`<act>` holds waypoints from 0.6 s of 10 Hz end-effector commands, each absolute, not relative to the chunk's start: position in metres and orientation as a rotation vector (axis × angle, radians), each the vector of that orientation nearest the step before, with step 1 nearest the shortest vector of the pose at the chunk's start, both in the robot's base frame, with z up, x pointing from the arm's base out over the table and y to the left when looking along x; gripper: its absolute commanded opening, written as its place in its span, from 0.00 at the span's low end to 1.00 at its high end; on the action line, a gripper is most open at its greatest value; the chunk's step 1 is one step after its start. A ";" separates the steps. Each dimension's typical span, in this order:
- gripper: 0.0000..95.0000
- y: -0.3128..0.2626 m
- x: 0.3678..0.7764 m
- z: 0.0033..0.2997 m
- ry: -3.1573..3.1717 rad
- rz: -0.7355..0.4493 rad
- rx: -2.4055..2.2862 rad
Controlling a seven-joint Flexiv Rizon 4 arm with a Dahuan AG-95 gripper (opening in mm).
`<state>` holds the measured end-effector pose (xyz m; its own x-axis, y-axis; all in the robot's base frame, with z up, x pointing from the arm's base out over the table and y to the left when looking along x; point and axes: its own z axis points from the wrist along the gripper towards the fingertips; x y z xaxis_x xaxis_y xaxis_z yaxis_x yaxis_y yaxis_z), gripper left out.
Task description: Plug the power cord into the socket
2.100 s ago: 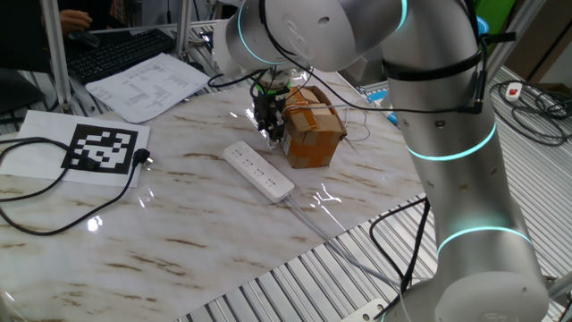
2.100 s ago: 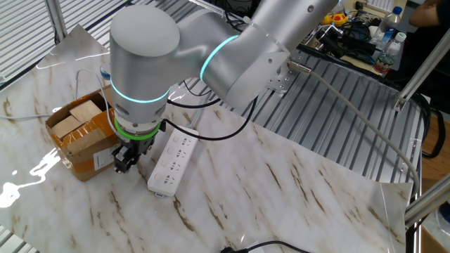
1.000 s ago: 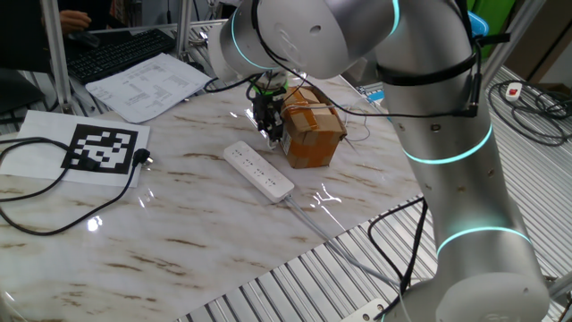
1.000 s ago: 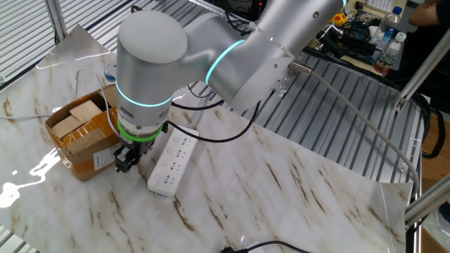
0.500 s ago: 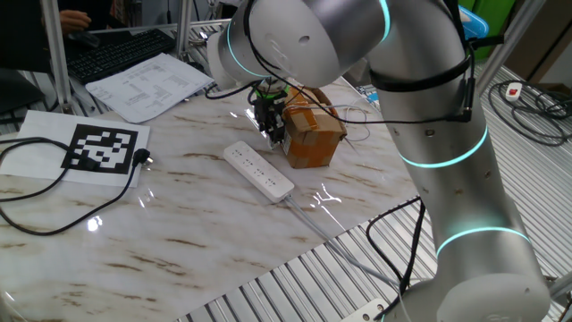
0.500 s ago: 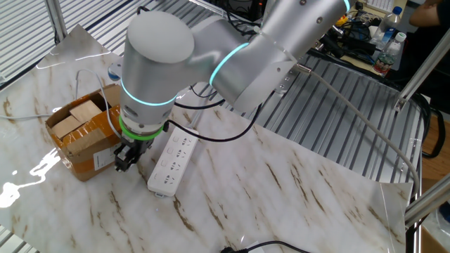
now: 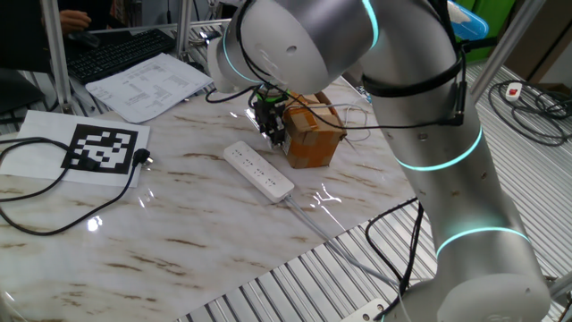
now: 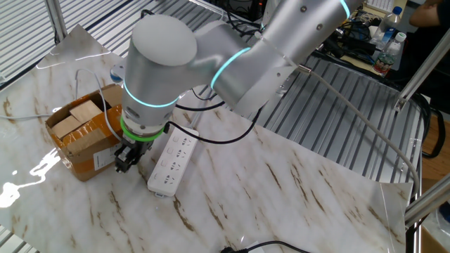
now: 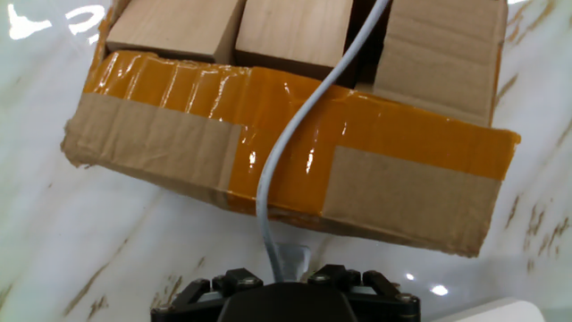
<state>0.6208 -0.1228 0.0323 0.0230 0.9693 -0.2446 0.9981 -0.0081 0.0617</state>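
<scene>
The socket (image 7: pixel 259 172) is a long flat white power strip that lies on the marble table; it also shows in the other fixed view (image 8: pixel 172 161). My gripper (image 7: pixel 273 136) hangs low between the socket's far end and a cardboard box (image 7: pixel 313 134), fingers pointing down. In the hand view my gripper (image 9: pixel 288 268) is shut on the plug end of a white power cord (image 9: pixel 295 125), which runs up over the box (image 9: pixel 286 134). In the other fixed view my gripper (image 8: pixel 123 163) sits just left of the socket. A corner of the socket (image 9: pixel 527 311) shows at the hand view's lower right.
The taped cardboard box (image 8: pixel 77 130) holds wooden blocks. A black cable with a plug (image 7: pixel 143 159) lies by a marker sheet (image 7: pixel 103 148) at the left. Papers and a keyboard lie at the far left. The table's front edge meets metal slats.
The arm's upper joints have turned a little. My gripper has stayed at the same spot beside the box, still holding the white cord.
</scene>
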 end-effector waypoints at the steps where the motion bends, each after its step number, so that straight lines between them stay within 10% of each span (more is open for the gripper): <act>1: 0.60 -0.123 0.620 0.031 2.045 -0.199 2.076; 6: 0.60 -0.123 0.620 0.031 2.045 -0.248 2.034</act>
<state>0.6198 -0.1232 0.0312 0.0048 0.9579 -0.2871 0.9987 0.0101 0.0505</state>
